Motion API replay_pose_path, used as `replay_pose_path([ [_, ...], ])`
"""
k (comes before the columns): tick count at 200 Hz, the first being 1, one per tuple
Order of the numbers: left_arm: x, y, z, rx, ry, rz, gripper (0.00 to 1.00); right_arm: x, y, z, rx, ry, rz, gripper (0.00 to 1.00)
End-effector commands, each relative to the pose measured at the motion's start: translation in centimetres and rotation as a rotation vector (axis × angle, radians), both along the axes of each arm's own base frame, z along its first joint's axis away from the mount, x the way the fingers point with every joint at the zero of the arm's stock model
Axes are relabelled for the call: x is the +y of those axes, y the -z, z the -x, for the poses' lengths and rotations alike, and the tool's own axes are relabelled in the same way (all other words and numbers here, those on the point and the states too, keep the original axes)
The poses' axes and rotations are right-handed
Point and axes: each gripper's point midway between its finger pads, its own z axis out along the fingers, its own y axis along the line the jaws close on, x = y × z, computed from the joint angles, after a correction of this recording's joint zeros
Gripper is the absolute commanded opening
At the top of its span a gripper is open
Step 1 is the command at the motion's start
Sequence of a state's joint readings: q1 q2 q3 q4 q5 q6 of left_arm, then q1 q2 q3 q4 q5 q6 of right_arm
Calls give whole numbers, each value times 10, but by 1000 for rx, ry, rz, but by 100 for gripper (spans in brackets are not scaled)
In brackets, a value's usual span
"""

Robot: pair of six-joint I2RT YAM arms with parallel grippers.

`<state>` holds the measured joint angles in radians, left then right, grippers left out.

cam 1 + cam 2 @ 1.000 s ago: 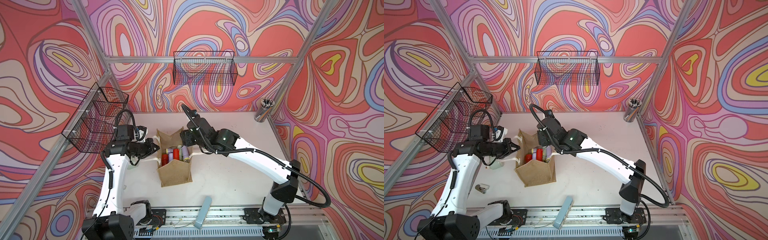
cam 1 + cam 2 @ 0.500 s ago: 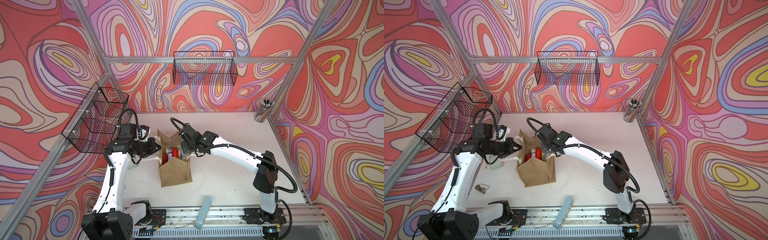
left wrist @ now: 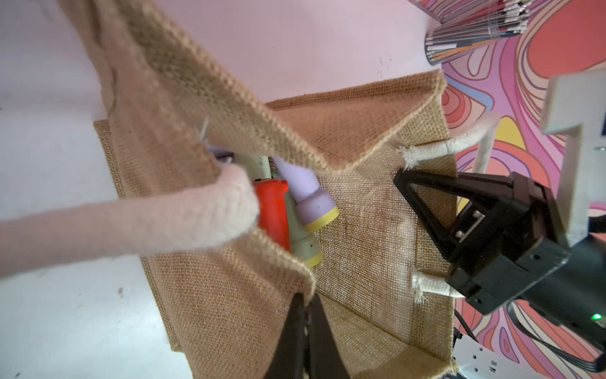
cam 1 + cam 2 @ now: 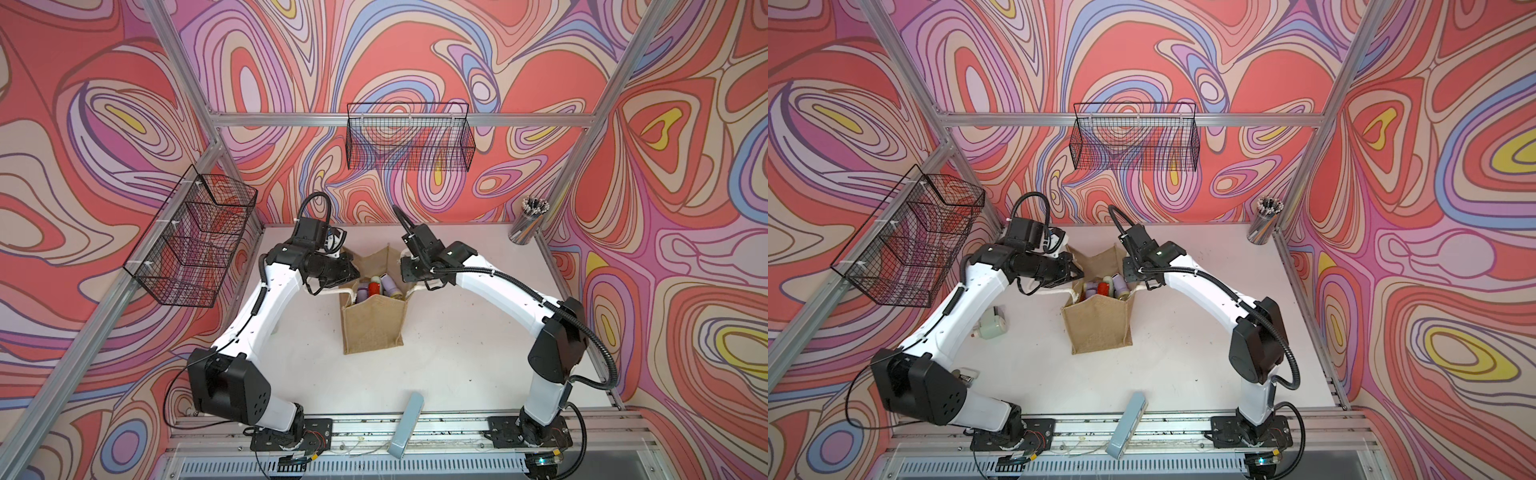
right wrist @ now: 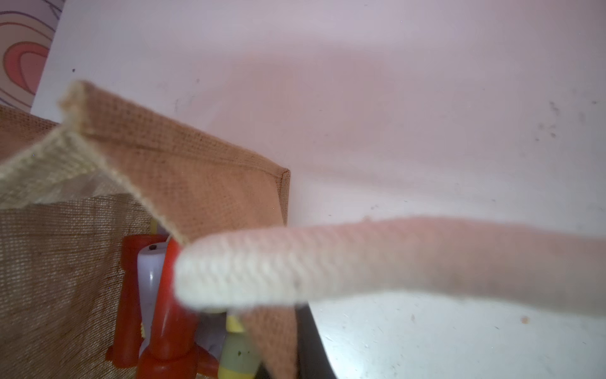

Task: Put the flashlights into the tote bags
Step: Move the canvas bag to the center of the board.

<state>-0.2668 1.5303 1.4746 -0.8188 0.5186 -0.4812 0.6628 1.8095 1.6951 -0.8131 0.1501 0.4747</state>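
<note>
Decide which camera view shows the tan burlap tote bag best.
In both top views the tan burlap tote bag shows almost whole, upright and open. Both wrist views crop it to rim, walls and white rope handles.

Swirl-patterned red and lilac walls (image 4: 415,50) enclose a white tabletop (image 4: 478,332) beneath black wire baskets (image 4: 409,141).

Grey-blue bar (image 4: 406,426) lies at the front; metal cup (image 4: 524,230) stands in the back corner

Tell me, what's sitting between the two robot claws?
The tote bag, with flashlights inside it. Both top views show it.
</note>
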Motion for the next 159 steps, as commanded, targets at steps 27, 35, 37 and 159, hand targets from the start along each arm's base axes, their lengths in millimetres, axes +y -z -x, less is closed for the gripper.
replay_pose_path([
  [27,-55,-7,-36,-40,41,15,7,-52,-43,-22,-122,102,-57,0],
  [35,-59,-7,-38,-44,41,4,7,-53,-41,-26,-117,97,-67,0],
  [37,-59,-7,-39,-45,39,2,7,-53,-41,-27,-116,95,-71,0],
  [159,74,-63,-22,-258,-195,-245,42,-77,-119,-6,-270,96,-101,79],
])
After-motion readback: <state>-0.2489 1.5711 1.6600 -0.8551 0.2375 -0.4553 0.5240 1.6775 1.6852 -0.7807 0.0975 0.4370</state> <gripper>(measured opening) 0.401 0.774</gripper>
